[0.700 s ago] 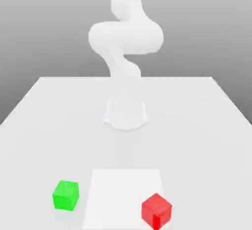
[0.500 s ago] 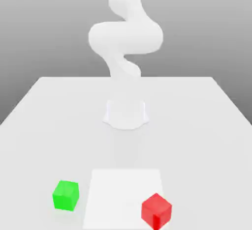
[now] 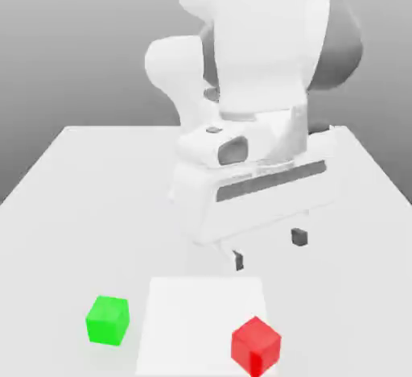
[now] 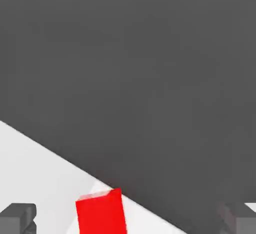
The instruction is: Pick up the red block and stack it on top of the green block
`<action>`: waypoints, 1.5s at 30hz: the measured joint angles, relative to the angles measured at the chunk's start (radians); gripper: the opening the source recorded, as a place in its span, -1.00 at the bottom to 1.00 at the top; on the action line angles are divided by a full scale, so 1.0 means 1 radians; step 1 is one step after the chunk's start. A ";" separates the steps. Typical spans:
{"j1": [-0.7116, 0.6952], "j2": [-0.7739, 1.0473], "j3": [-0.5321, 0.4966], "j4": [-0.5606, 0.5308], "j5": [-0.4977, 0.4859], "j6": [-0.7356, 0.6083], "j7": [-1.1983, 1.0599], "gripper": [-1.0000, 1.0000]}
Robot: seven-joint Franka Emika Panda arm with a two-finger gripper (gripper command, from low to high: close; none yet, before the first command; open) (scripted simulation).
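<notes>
Nearest, the red block sits on a pale square patch of the white worktop, with the green block well apart toward the exterior view's left; neither has shifted. Behind them the gripper has swung into sight, its jaws wide open and empty, above the worktop. No writing shows.

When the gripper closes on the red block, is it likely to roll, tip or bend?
The red block is a cube resting flat on the table, so it probably will not roll or tip. Its sharp edges suggest it is stiff. Its plain faces might slip a little.
</notes>
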 joint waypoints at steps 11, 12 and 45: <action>-0.010 0.316 0.024 -0.002 -0.030 0.199 -0.069 -1.00; -0.010 0.316 0.024 -0.002 -0.030 0.199 -0.069 -1.00; -0.367 0.154 -0.114 -0.148 0.033 0.177 -0.800 1.00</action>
